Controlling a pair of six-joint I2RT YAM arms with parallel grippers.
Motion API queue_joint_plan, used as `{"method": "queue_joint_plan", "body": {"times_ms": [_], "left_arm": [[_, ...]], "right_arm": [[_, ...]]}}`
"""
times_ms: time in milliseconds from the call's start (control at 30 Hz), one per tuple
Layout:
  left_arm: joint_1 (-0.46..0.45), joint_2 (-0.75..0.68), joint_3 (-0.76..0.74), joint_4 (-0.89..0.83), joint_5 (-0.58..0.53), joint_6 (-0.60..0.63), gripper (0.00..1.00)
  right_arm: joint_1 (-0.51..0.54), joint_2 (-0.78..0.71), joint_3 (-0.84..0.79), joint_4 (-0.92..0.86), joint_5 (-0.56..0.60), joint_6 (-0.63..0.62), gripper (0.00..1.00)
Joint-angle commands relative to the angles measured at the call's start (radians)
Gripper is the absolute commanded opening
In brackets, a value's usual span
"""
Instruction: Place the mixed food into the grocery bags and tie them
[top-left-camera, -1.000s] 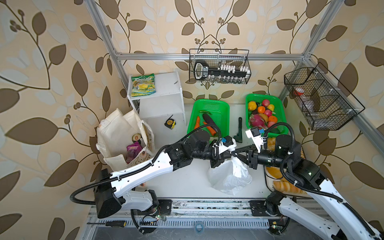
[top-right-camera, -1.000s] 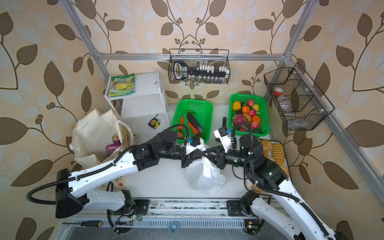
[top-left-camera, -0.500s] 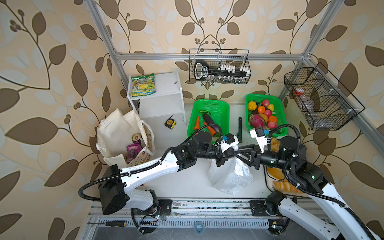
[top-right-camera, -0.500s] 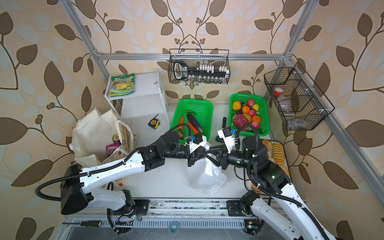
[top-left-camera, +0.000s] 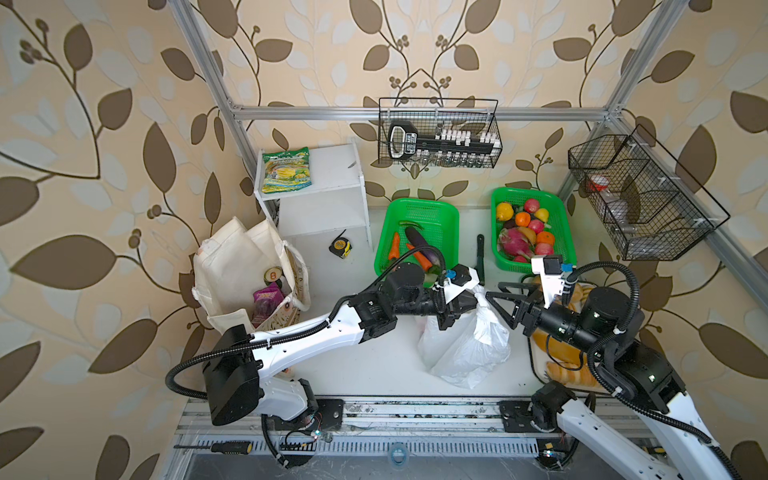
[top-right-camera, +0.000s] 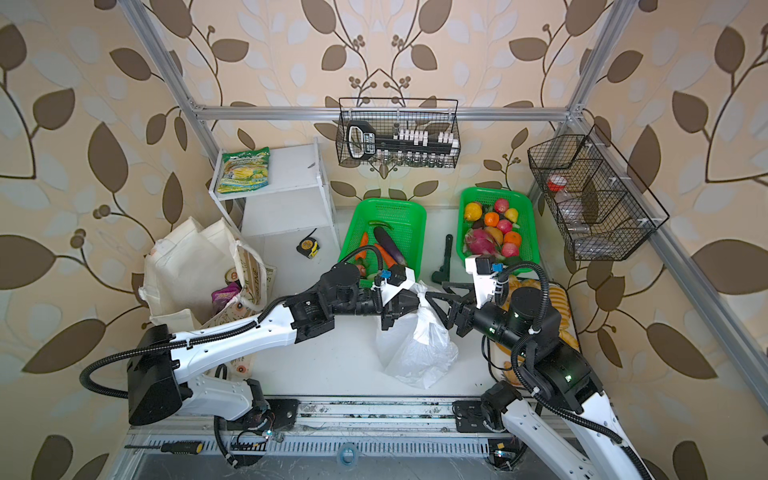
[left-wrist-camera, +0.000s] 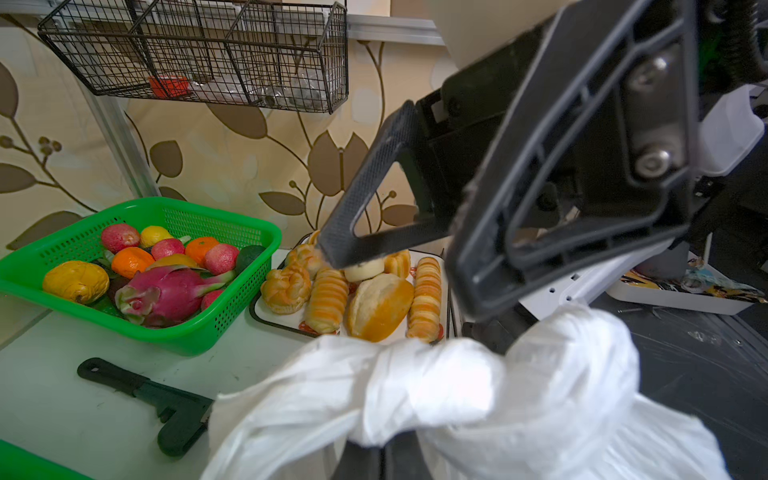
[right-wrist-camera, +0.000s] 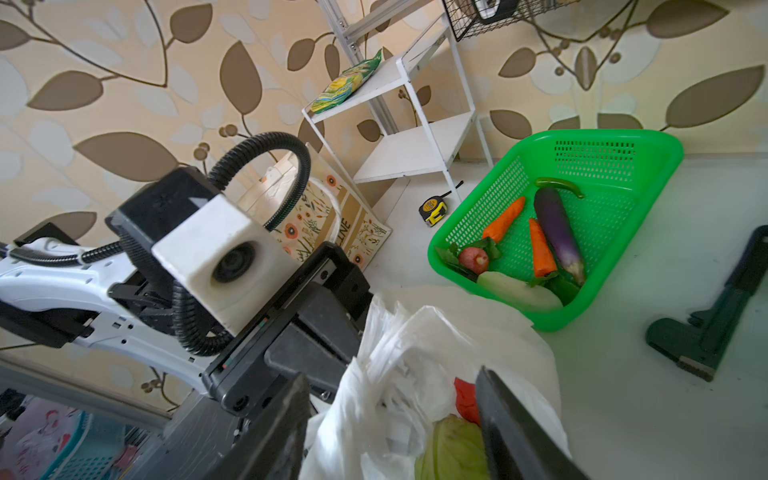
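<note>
My left gripper (top-left-camera: 473, 300) is clamped on the white plastic bag (top-left-camera: 469, 349) at its neck — the bag hangs beneath it onto the tabletop (top-left-camera: 374, 357). Right gripper (top-left-camera: 493, 289), jaws apart and empty, sits just beside the knot (top-left-camera: 481, 296), facing it. Canvas tote (top-left-camera: 232, 266) is well to the left of my left gripper.

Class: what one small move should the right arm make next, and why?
Probably close the open right tool on the twisted top of the white plastic bag and pull away from the left tool, which is shut on it. The cabbage shows through a gap, so the tie looks loose.
</note>
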Motion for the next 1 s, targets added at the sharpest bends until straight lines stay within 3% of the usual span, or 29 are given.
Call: {"method": "queue_joint_plan", "body": {"times_ms": [0, 167, 333, 600, 800, 967], "left_arm": [[-0.008, 0.004, 0.006, 0.071, 0.007, -0.016, 0.00], [-0.008, 0.009, 0.003, 0.087, 0.004, -0.021, 0.00], [-0.009, 0.010, 0.000, 0.099, 0.001, -0.029, 0.00], [-0.007, 0.032, -0.010, 0.153, 0.026, -0.065, 0.00], [-0.006, 0.052, -0.016, 0.203, 0.053, -0.103, 0.00], [-0.001, 0.053, -0.028, 0.233, 0.047, -0.122, 0.00]], "right_arm": [[-0.004, -0.037, -0.009, -0.025, 0.106, 0.005, 0.48], [-0.005, -0.025, -0.048, -0.069, 0.071, -0.011, 0.16], [-0.004, -0.041, -0.125, -0.053, -0.088, 0.039, 0.03], [0.018, -0.071, -0.211, 0.172, -0.247, 0.183, 0.00], [0.142, -0.036, -0.225, 0.210, -0.172, 0.171, 0.02], [0.172, -0.048, -0.174, 0.066, -0.037, 0.041, 0.06]]}}
